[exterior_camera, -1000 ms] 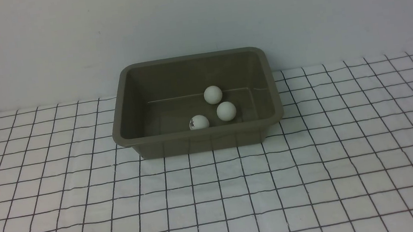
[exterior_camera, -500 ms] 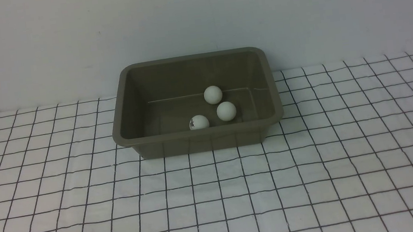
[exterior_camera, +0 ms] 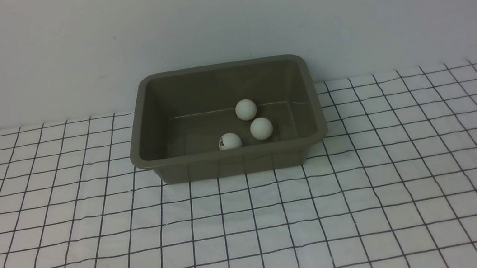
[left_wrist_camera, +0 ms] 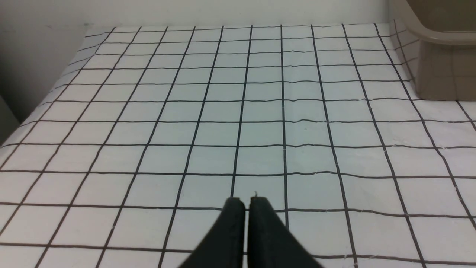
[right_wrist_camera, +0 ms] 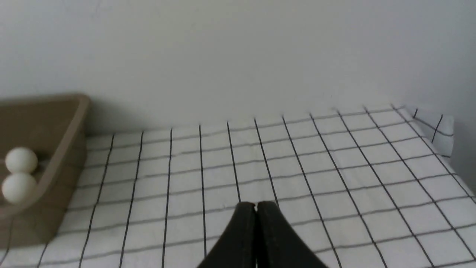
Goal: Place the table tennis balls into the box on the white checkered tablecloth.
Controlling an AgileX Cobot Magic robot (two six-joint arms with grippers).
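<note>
A: Left gripper (left_wrist_camera: 246, 203) first. In the left wrist view its two black fingers are pressed together, nothing pinched between them, held over bare tablecloth (left_wrist_camera: 223, 111).

B: Right gripper (right_wrist_camera: 256, 206)?

A: Same: seen only in the right wrist view, fingers closed tip to tip, nothing gripped, cloth underneath.

B: Neither gripper is caught by the front view. Only the box (exterior_camera: 227, 156) and cloth are shown there.

A: Balls. Three are counted in the front view, all inside the box on its floor: the far ball (exterior_camera: 246, 109), the right ball (exterior_camera: 261, 128), and the near ball (exterior_camera: 230, 141), with a dark print on it, partly cut off by the front rim.

B: A fourth?

A: None is seen on the cloth in any view. The box floor just behind the front wall is hidden from the front.

B: Right wrist view?

A: Two balls are shown there, one above the other, touching or nearly so, behind the box rim at the frame edge.

B: Left wrist view?

A: Only a box corner is shown, outer wall and rim; only a little of the inside is seen. The box is set at the back of the cloth, near the wall (exterior_camera: 224, 17).
</note>
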